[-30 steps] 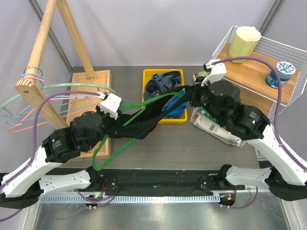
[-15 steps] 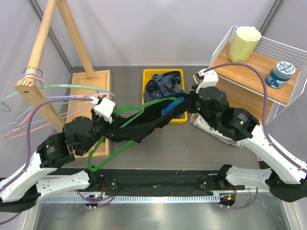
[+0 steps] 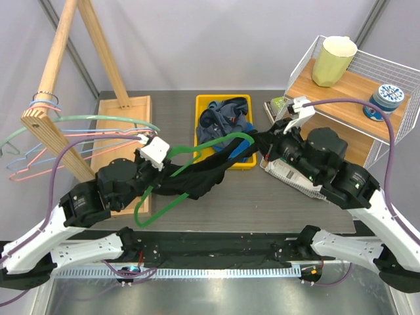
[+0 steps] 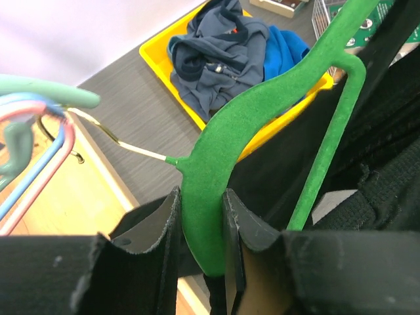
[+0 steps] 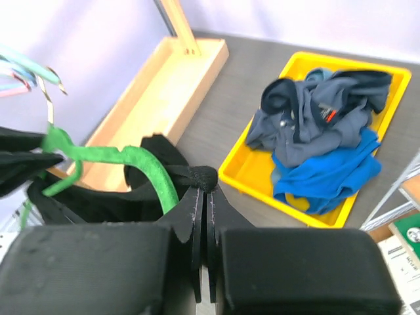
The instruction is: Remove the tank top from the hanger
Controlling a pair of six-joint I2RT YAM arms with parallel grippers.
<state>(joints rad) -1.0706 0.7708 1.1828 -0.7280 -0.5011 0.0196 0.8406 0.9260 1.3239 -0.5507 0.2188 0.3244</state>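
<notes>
A green hanger hangs in the air over the table's middle, with the black tank top draped below its upper arm. My left gripper is shut on the hanger's neck, just below its metal hook; in the left wrist view the left gripper has the green neck pressed between both fingers. My right gripper is shut on a bunched black strap of the tank top, right beside the hanger's right end. The right gripper shows only the strap at its tips.
A yellow bin of grey and blue clothes stands behind the hanger. At the left is a wooden rack with several pastel hangers and its tray base. A wire shelf with a cup and a can stands at the right. A packet lies under the right arm.
The left arm has barely moved with the hanger, which sits much as before. The right gripper has shifted and turned a little with the strap.
</notes>
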